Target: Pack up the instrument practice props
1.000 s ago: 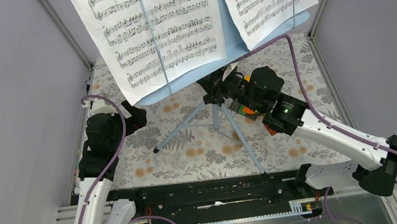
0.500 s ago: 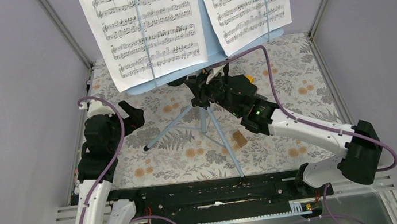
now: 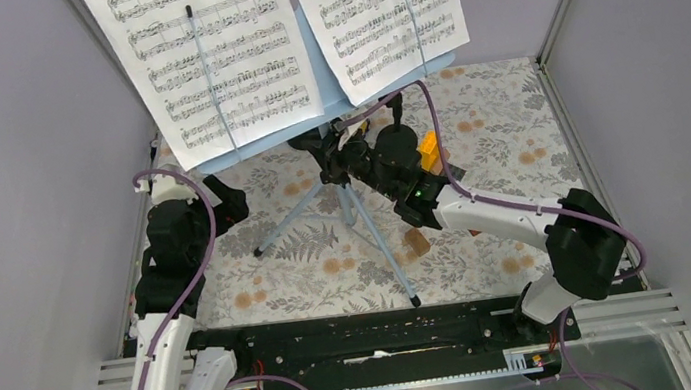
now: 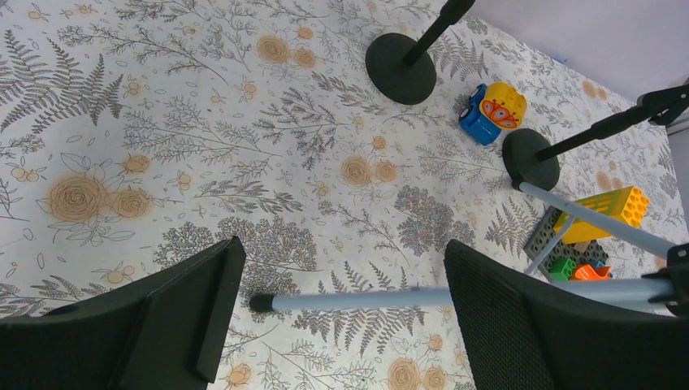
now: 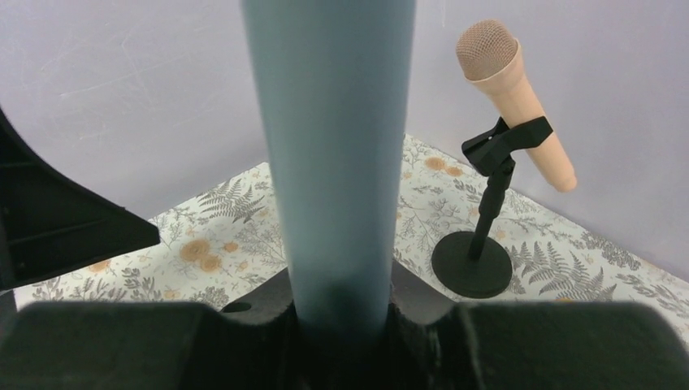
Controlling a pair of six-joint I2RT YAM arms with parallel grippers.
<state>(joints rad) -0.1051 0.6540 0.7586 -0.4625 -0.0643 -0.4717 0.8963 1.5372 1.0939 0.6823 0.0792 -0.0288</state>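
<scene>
The light-blue music rack stands on tripod legs and carries two white sheet-music pages at the back. My right gripper is shut on the rack's pole, which fills the right wrist view. My left gripper is open and empty; in the left wrist view one tripod leg lies between its fingers, untouched. A pink microphone sits in a black round-based holder. Two holder bases show on the mat. The white microphone is out of view.
A yellow and blue toy and a yellow block on a grey plate lie near the holders. A brown wooden block lies by the right forearm. Grey walls close in the flowered mat on three sides.
My right arm has moved the rack and its tripod to the left and toward the back. The left arm has hardly moved.
</scene>
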